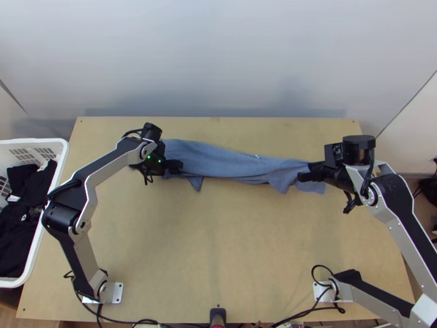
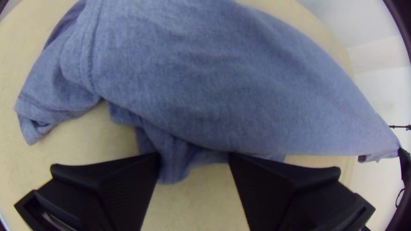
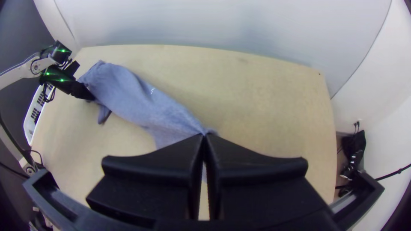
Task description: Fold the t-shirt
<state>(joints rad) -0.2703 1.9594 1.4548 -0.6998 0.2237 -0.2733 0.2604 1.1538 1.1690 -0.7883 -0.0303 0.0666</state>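
Note:
My left gripper point(image 1: 171, 163) is at the left end of the blue t-shirt point(image 1: 229, 161), and my right gripper point(image 1: 307, 171) is at its right end. The shirt lies as a long, bunched strip across the table's far half, with a loose corner hanging out near the left end. In the left wrist view, my left gripper point(image 2: 195, 158) stands open, a narrow bit of the t-shirt point(image 2: 214, 77) showing between its fingertips. In the right wrist view, my right gripper point(image 3: 204, 136) is shut on a gathered part of the t-shirt point(image 3: 141, 100), which stretches away towards the left arm.
A white basket point(image 1: 61, 164) with dark clothes point(image 1: 19, 235) stands beyond the table's left edge. Bare wood of the table point(image 1: 218, 240) spreads between the arms, nearer than the shirt. A pale wall point(image 1: 218, 60) rises behind the far edge. Cables run along the near edge.

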